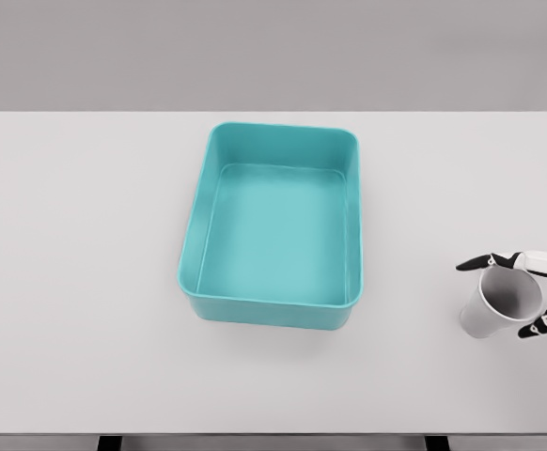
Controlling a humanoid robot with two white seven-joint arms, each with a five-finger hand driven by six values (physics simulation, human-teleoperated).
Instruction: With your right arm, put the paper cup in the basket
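Note:
A white paper cup [497,304] stands upright on the white table near its right edge, its open mouth facing up. My right hand [516,293] comes in from the right edge and its black-tipped fingers [475,264] reach around the cup's rim, one above and one below it, touching or nearly touching the rim. A teal rectangular basket [198,225] sits empty in the middle of the table, well to the left of the cup. My left arm does not show.
The white table [76,282] spans the whole view, with its front edge at the bottom. A grey wall lies behind it.

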